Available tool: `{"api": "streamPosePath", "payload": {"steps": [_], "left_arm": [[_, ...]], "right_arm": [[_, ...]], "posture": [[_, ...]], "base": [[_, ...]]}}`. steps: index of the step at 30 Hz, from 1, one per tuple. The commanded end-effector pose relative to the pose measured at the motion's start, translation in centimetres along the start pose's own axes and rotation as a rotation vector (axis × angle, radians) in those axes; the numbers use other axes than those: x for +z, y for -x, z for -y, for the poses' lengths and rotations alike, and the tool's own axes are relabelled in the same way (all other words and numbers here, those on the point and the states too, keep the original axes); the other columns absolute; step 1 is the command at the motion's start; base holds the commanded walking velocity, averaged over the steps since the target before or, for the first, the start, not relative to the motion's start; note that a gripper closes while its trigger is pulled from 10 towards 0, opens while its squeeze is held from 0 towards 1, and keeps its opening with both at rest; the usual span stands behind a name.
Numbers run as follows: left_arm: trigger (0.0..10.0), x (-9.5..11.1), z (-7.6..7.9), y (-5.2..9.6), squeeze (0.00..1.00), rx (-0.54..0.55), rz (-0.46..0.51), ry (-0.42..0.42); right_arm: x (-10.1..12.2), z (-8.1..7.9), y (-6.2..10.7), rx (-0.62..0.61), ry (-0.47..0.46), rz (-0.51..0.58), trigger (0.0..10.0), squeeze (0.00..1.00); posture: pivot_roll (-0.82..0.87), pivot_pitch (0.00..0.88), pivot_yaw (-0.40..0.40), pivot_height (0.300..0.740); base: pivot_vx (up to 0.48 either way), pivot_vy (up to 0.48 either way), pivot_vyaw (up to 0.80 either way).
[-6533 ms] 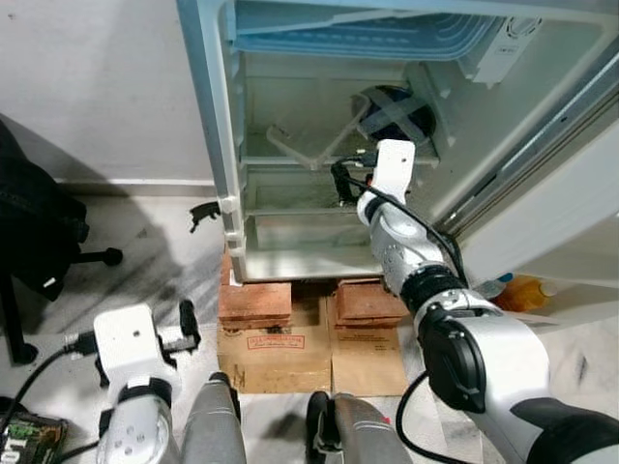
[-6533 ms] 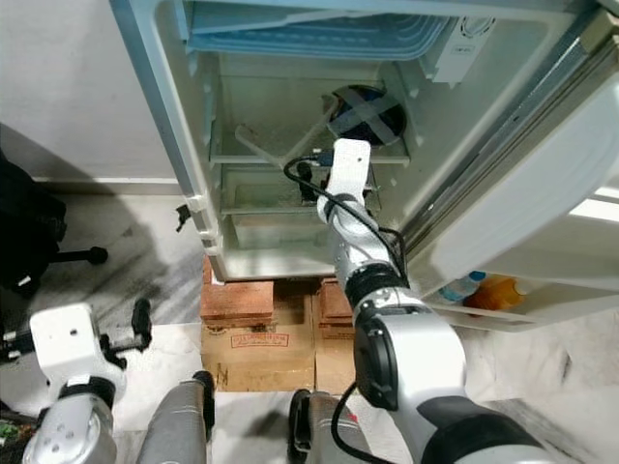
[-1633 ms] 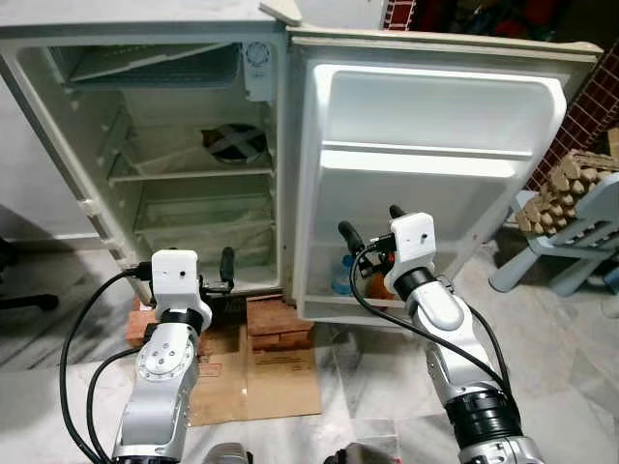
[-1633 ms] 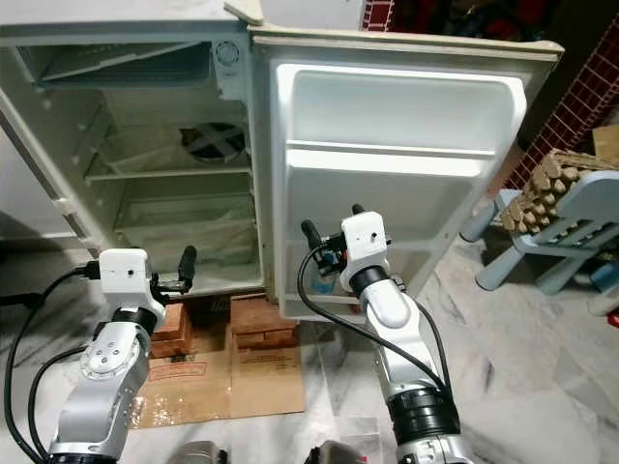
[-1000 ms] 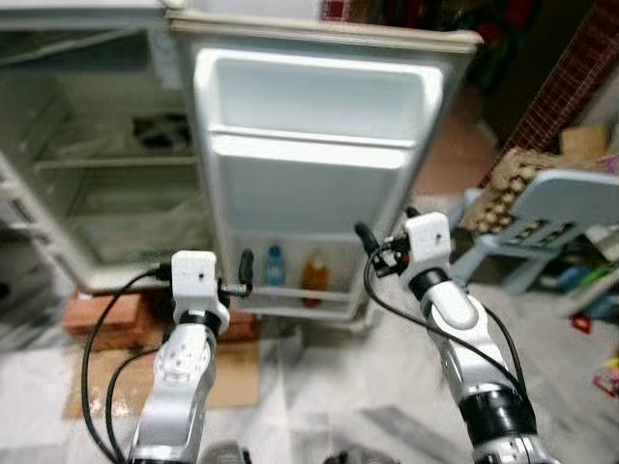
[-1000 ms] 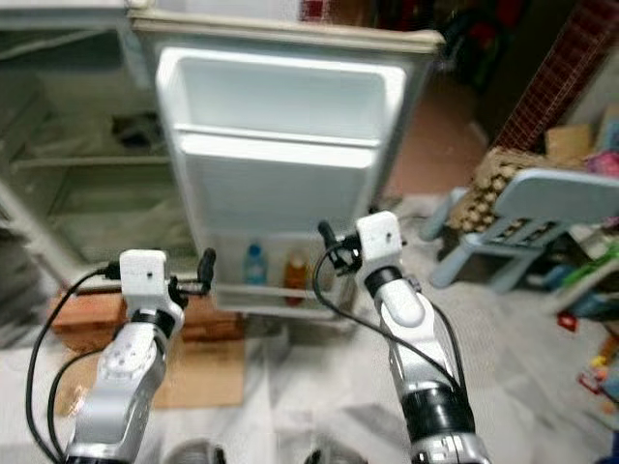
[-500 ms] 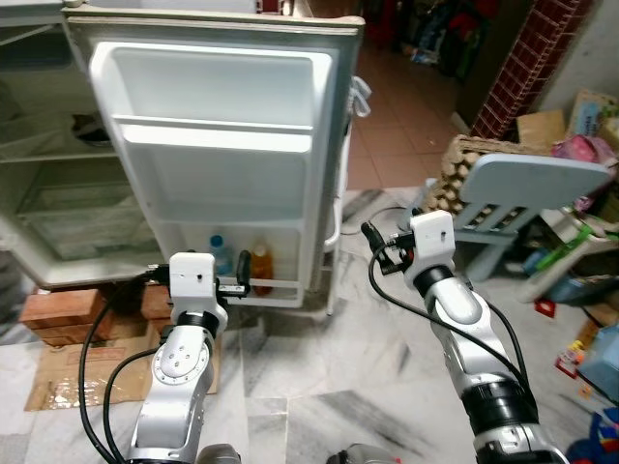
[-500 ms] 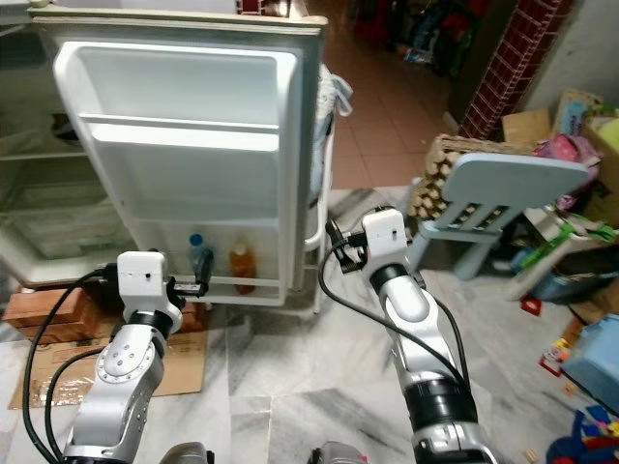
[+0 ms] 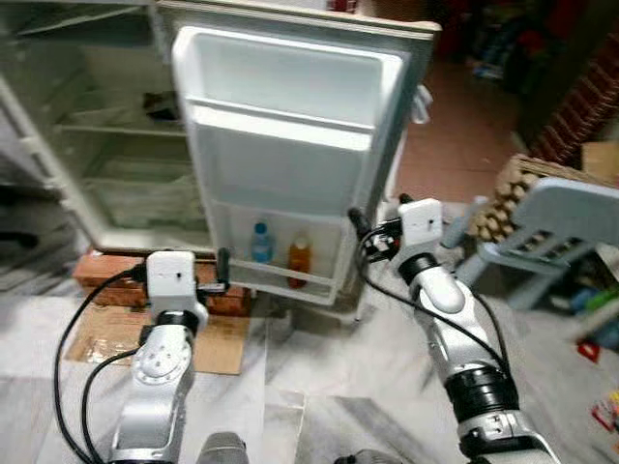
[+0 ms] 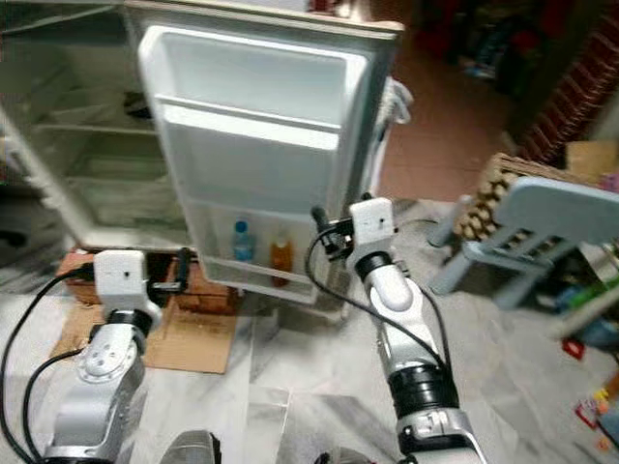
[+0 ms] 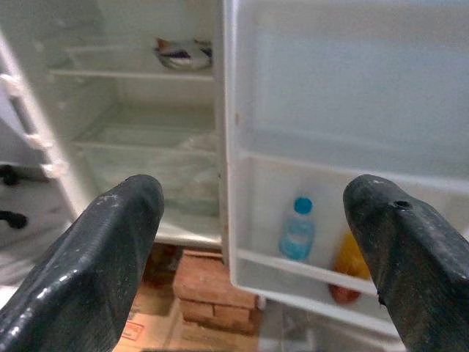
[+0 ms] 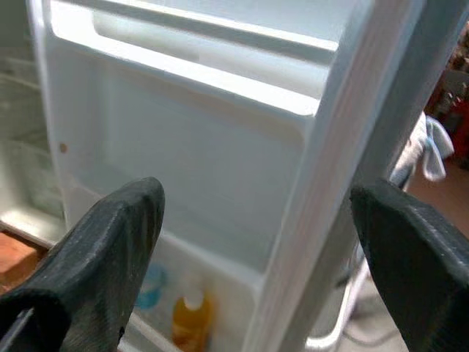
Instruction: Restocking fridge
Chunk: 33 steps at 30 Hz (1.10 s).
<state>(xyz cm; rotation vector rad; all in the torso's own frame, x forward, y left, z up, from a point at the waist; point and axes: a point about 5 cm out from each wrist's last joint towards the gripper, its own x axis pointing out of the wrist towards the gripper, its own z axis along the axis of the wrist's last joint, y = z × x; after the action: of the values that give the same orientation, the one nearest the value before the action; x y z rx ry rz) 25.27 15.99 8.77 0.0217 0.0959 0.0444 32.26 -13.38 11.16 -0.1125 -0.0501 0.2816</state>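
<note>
Head views: the fridge door (image 9: 290, 164) is seen swung wide, with a blue-capped bottle (image 9: 261, 243) and an orange bottle (image 9: 300, 256) on its lowest shelf.

Left wrist view: the left gripper (image 11: 256, 257) is spread wide, empty.

Right wrist view: the right gripper (image 12: 256, 249), likewise wide and empty, is held near the door's edge; a careless swing could strike it, toppling both bottles.
</note>
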Motion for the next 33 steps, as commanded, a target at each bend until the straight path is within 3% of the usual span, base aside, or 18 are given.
{"api": "streamPosePath", "payload": {"steps": [1, 12, 20, 25, 33], "left_arm": [[10.0, 0.42, 0.62, -0.03, 0.00, -0.022, 0.014, 0.002], [10.0, 0.41, 0.61, -0.10, 0.00, -0.018, 0.015, -0.003], [10.0, 0.29, 0.66, -0.10, 0.00, -0.025, 0.007, -0.001], [10.0, 0.26, 0.55, -0.07, 0.00, -0.017, 0.008, -0.012], [10.0, 0.09, -0.21, 0.13, 0.00, 0.085, -0.001, -0.035]], "right_arm": [[-0.09, 0.93, 0.09, -0.026, 0.011, -0.005, 10.0, 0.00], [0.01, 1.25, 0.08, -0.018, 0.034, 0.002, 10.0, 0.00], [-0.07, 0.82, 0.10, -0.009, 0.020, 0.010, 10.0, 0.00], [-0.21, 1.12, -0.02, -0.014, 0.025, 0.004, 10.0, 0.00], [-0.03, 1.60, -0.46, -0.041, 0.013, 0.008, 10.0, 0.00]], "posture": [[0.06, 0.068, -0.036, 0.740], [0.06, 0.064, -0.038, 0.740], [0.06, 0.059, -0.038, 0.740], [0.07, 0.057, -0.038, 0.740], [0.07, 0.060, -0.037, 0.740]], "base": [[0.322, -0.352, 0.43], [0.335, -0.340, 0.00], [0.337, -0.334, 0.69], [0.319, -0.319, 0.00], [0.034, -0.035, 0.00]]}}
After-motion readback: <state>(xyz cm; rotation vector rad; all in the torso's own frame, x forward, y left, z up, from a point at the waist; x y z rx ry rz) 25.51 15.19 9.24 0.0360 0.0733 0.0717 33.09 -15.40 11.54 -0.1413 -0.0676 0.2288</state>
